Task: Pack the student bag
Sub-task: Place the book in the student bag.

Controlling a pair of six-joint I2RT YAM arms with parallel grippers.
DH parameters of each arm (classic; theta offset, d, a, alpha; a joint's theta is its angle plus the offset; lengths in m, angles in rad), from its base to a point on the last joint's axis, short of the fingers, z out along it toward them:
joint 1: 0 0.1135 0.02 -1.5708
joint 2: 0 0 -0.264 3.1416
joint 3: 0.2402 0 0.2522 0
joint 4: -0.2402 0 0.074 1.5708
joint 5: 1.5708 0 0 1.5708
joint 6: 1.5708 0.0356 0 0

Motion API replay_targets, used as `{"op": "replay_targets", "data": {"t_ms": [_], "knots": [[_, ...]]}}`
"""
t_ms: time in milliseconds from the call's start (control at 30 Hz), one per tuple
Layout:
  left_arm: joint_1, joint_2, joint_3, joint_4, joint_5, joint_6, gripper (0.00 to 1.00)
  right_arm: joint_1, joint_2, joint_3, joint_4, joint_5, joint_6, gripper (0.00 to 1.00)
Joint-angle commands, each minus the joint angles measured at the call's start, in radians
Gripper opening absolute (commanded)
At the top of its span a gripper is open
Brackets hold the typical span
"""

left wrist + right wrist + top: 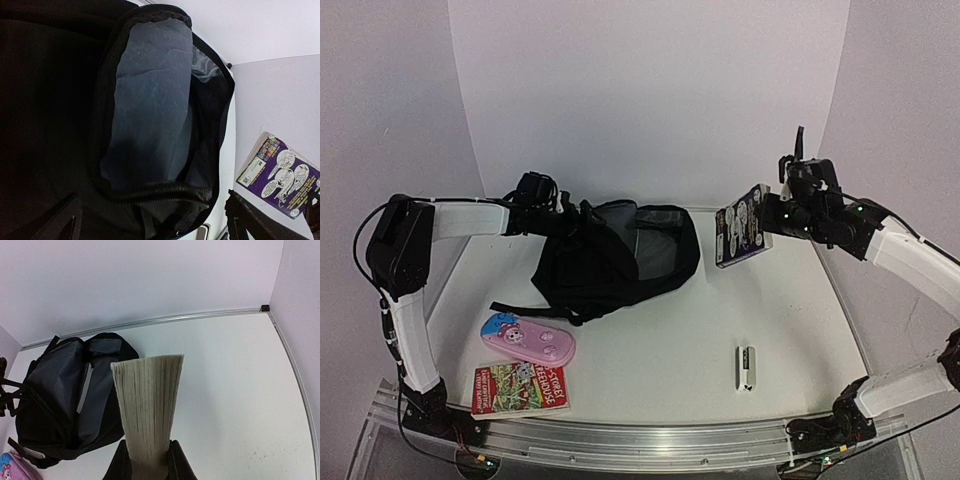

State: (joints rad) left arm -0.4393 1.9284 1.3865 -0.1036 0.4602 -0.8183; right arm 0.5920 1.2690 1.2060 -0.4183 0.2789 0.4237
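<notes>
Lying on the counter (800,330) left of centre, the backpack (610,262) gapes open, grey lining showing. Left claw (563,212) sits at its far-left rim, fingers spread wide, gripping nothing. Right claw (775,215) pinches a book (743,225) held aloft to the right of it.

Slumped black student bag (592,268), mouth open

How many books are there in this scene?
2. A purple book is held up in the right jaws, right of the black bag; a red-and-green book lies flat on the table, near left. The bag may hide others.
</notes>
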Motion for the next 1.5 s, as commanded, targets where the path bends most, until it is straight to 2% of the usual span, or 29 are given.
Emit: {"op": "replay_targets", "data": {"t_ms": [0,33,167,233,400,567,733,967,1200,1467], "knots": [[0.003,0.068,0.107,0.027,0.01,-0.006,0.95,0.002,-0.029,0.035,0.155,-0.04,0.063,0.0],[0.004,0.089,0.124,0.024,0.015,-0.003,0.86,0.002,-0.027,0.032,0.173,-0.067,0.077,0.0],[0.003,0.123,0.146,0.089,0.112,0.02,0.17,0.002,-0.013,0.005,0.245,-0.164,0.137,0.0],[0.001,0.087,0.106,0.142,0.129,0.054,0.01,0.002,-0.011,-0.016,0.295,-0.189,0.169,0.0],[-0.017,-0.095,-0.064,0.157,0.099,0.225,0.0,0.002,0.005,-0.097,0.493,-0.273,0.305,0.0],[-0.055,-0.28,-0.198,0.158,0.194,0.339,0.0,0.003,0.1,-0.109,0.606,-0.363,0.384,0.0],[-0.072,-0.399,-0.287,0.162,0.288,0.363,0.0,0.003,0.17,-0.122,0.69,-0.43,0.424,0.0],[-0.073,-0.471,-0.321,0.163,0.296,0.37,0.0,0.007,0.225,-0.142,0.752,-0.451,0.486,0.0],[-0.073,-0.452,-0.293,0.165,0.291,0.362,0.0,0.067,0.311,-0.169,0.778,-0.416,0.565,0.0],[-0.074,-0.466,-0.259,0.218,0.286,0.351,0.0,0.107,0.402,-0.219,0.895,-0.374,0.678,0.0]]}}
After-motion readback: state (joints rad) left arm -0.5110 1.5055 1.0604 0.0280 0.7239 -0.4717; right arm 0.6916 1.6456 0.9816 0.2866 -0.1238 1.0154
